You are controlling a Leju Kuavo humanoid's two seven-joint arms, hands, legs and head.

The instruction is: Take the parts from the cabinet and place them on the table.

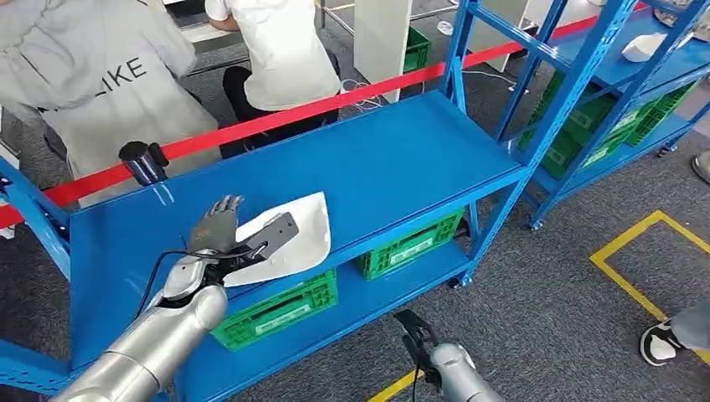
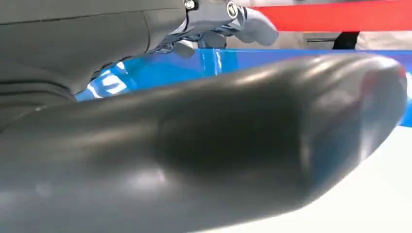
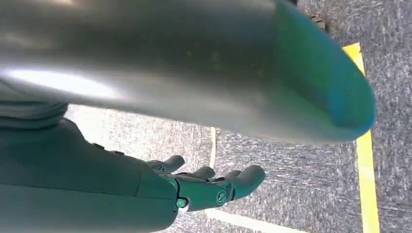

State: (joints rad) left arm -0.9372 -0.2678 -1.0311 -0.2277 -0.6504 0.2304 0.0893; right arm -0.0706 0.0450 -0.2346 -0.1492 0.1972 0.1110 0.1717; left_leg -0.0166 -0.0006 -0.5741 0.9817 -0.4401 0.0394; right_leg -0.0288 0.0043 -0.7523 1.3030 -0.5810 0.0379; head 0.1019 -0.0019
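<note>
Blue shelf top [image 1: 377,159] is serving as the work surface, green crates [image 1: 276,311] sitting below. Left hand [image 1: 219,234] is resting on the white part [image 1: 293,239], thumb pressing its near edge, fingers spread beyond it; a firm grip cannot be confirmed. Right hand [image 1: 416,332] is hanging idle, loosely open and empty, probably kept clear.

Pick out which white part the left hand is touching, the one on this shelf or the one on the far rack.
The white part on the near blue shelf: the left hand rests on it. The other white part lies untouched on the far rack.
</note>
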